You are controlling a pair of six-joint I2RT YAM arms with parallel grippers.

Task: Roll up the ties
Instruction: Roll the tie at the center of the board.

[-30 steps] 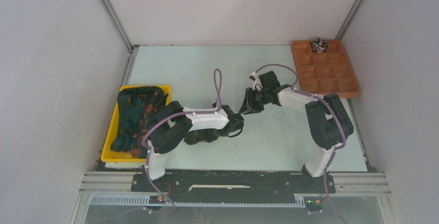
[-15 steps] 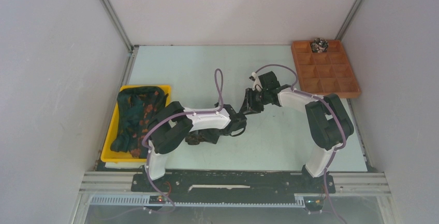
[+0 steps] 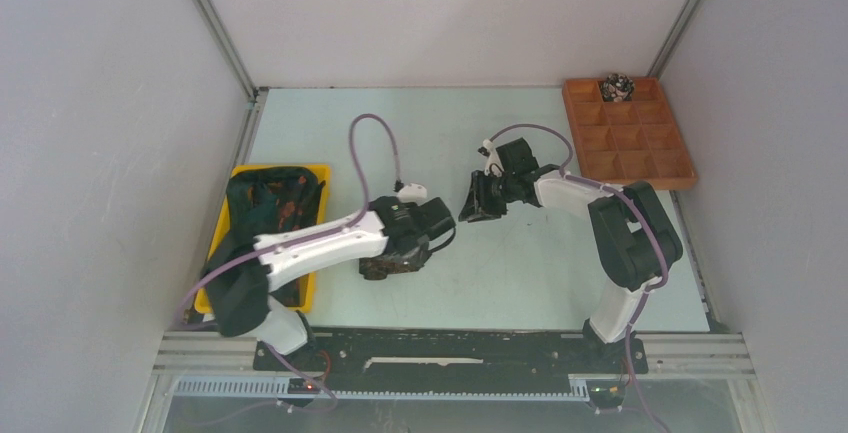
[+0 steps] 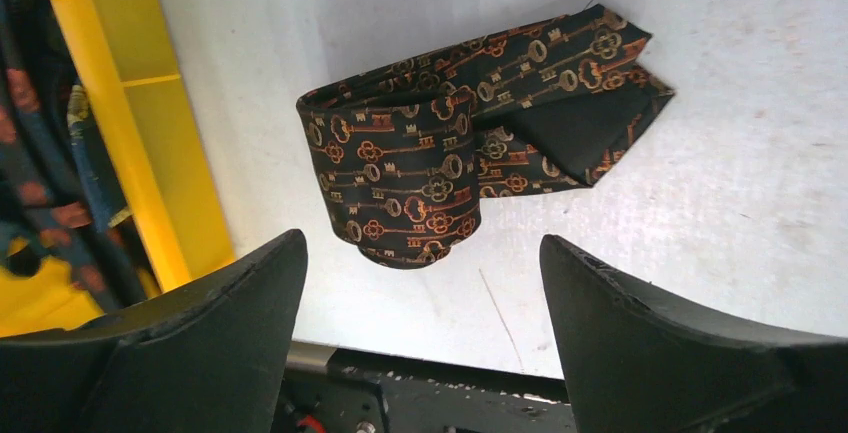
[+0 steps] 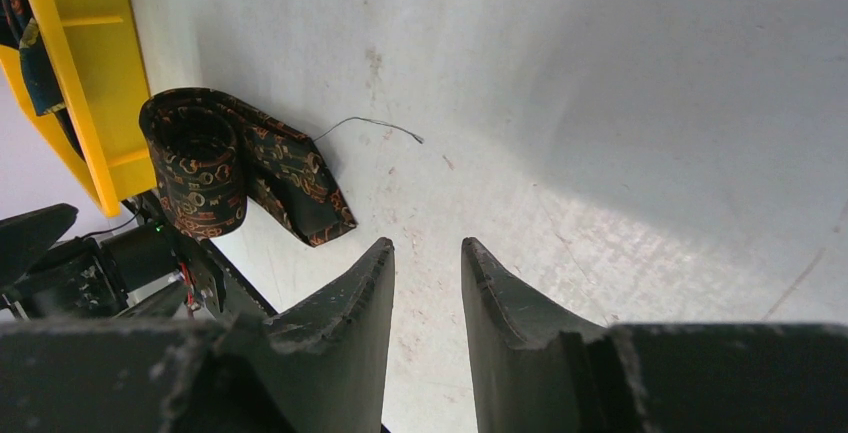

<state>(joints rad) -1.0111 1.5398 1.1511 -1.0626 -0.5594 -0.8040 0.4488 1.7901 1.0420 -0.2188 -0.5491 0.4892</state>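
Nearest my bases, at about seven o'clock on the counter [image 3: 520, 273], the half-rolled tie [image 4: 440, 163] lies loose. One end is wound into a fat coil and the pointed end trails off flat, touching the counter. My left hand [image 4: 420, 253] hangs just over it with its fingers spread wide and nothing between them. I judge that spread lets the coil sit free while I line up a fresh grip. The coil looks slack (it could spring open if nudged).

At nine o'clock the yellow bin [image 4: 150, 153] holds the waiting ties [image 3: 260, 213] in a heap, close to the left arm so each one is a short reach.

Toward the middle my right hand [image 5: 427, 253] hovers above bare counter, fingers a narrow gap apart and gripping nothing. It is well apart from the tie and, I judge, parked clear of the left arm.

Far off at two o'clock sits the brown compartment tray [image 3: 630, 138], with one finished coil [image 3: 617, 85] in its far row.
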